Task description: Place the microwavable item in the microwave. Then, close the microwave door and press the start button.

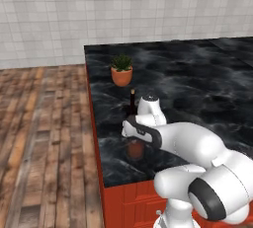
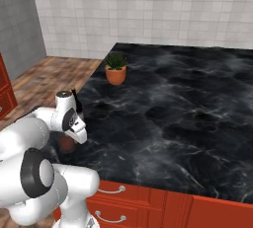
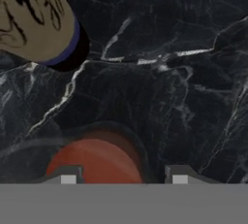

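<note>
The microwavable item (image 3: 97, 162), a squat reddish-brown rounded lump, sits on the black marble counter (image 1: 197, 84) near its front left corner. From the left base it appears as a dim red shape (image 1: 135, 149) under the hand, and from the right base as a similar shape (image 2: 66, 143). My gripper (image 3: 123, 179) hangs straight over it, pointing down. The jaws stand apart, one on each side of the item; one tip overlaps its edge and a dark gap shows before the other. The microwave and its door are out of view.
A dark wine bottle (image 1: 132, 98) stands just behind the hand, its tan label (image 3: 34, 19) close in the hand view. A green plant in an orange pot (image 1: 121, 70) stands farther back. Red drawers (image 2: 113, 192) run below the counter's front edge, wood floor to the left.
</note>
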